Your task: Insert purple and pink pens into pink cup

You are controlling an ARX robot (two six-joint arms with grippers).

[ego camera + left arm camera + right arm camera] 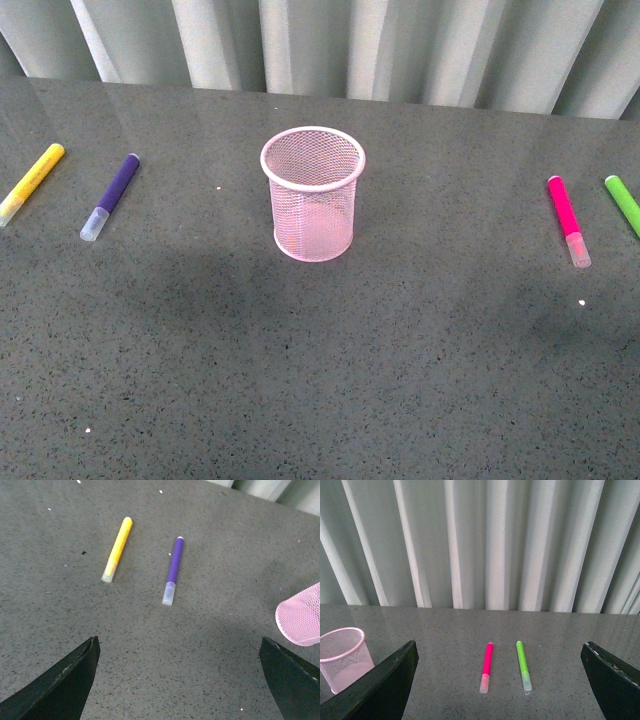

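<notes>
Left gripper (177, 641) and right gripper (499, 644) jaws spread, empty, seen only in wrist views | pink cup (312, 195) wire mesh, upright mid speckled grey table (320, 390) | purple pen (111, 196) lying well left of it, pink pen (567, 219) well right, caps translucent | yellow marker (30, 183), green marker (622, 203) outermost

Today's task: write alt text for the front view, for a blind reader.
A pink mesh cup stands upright in the middle of a grey table. A purple pen and a yellow pen lie to its left, a pink pen and a green pen to its right; a curtain hangs behind.
</notes>
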